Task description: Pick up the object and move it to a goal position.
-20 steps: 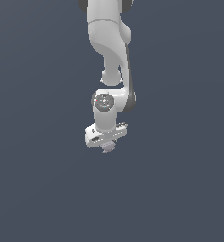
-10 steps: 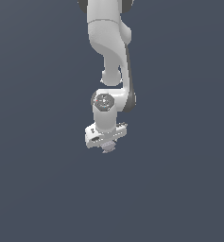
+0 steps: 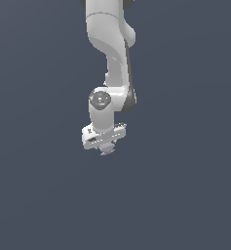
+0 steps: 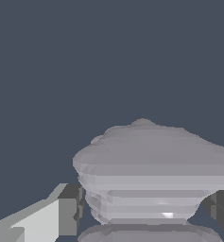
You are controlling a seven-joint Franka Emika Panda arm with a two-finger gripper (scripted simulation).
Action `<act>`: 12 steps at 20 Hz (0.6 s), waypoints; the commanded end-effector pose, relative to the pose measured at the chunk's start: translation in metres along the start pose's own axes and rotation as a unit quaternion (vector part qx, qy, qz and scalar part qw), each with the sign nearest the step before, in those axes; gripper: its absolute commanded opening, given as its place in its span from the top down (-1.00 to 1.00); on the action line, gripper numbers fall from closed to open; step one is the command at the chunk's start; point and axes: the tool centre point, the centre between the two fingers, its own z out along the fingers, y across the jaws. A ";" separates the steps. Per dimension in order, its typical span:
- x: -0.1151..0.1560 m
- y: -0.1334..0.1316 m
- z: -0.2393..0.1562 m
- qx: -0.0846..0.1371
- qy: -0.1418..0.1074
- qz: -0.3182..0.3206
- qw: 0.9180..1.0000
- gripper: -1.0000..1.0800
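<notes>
The object is a pale grey, ridged, layered lump. In the wrist view it fills the space between my two fingers, which press on its sides. In the exterior view only a small grey tip of the object shows under the white gripper, which hangs from the arm near the middle of the picture. The gripper is shut on the object. No goal marker shows in either view.
A plain dark grey-blue surface fills the background in both views. The white arm comes down from the top of the exterior view. No other objects show.
</notes>
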 end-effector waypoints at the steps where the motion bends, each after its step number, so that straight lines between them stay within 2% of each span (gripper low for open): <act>1: -0.010 0.012 -0.010 0.000 0.000 0.001 1.000 1.00; 12: -0.081 0.095 -0.081 0.000 0.001 0.000 1.000 1.00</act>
